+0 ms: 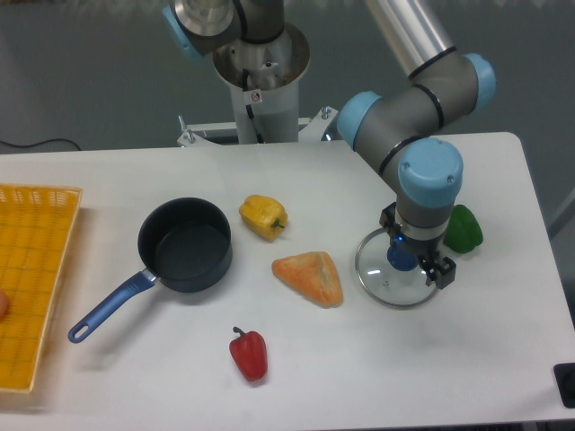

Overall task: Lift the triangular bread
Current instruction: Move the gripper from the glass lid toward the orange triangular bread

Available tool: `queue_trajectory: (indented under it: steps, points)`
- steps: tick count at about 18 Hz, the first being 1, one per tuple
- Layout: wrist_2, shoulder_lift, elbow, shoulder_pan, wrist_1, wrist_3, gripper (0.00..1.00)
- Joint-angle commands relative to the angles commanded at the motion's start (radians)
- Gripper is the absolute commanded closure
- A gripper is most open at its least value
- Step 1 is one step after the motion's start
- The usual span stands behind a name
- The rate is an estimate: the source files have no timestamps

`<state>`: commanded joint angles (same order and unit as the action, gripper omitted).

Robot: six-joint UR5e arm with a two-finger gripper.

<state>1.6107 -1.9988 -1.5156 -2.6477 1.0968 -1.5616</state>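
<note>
While the pincer (406, 260) hovers over one glass lid (395, 278), grip unclear, one triangular bread (310, 277), three peppers.

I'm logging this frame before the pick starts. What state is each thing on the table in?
triangular bread: lying flat on the table, untouched
gripper: above the glass lid, jaws hidden
glass lid: flat, knob up
pot: upright, uncovered, empty
yellow pepper: on its side
red pepper: on its side
green pepper: partly hidden by the arm
yellow basket: at the table's edge
</note>
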Motion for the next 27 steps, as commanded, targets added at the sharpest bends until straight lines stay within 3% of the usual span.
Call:
queue_trajectory:
  steps: [8, 10, 20, 24, 27]
  points:
    - [-0.034, 0.04, -0.026, 0.034, 0.023, 0.027, 0.0]
    - [-0.035, 0.057, -0.075, 0.054, 0.009, 0.096, 0.0]
    - [-0.034, 0.075, -0.192, 0.077, 0.008, 0.365, 0.0]
    - [-0.032, 0.064, -0.198, 0.098, 0.008, 0.521, 0.0]
    - [-0.028, 0.043, -0.206, 0.141, 0.005, 0.531, 0.0]
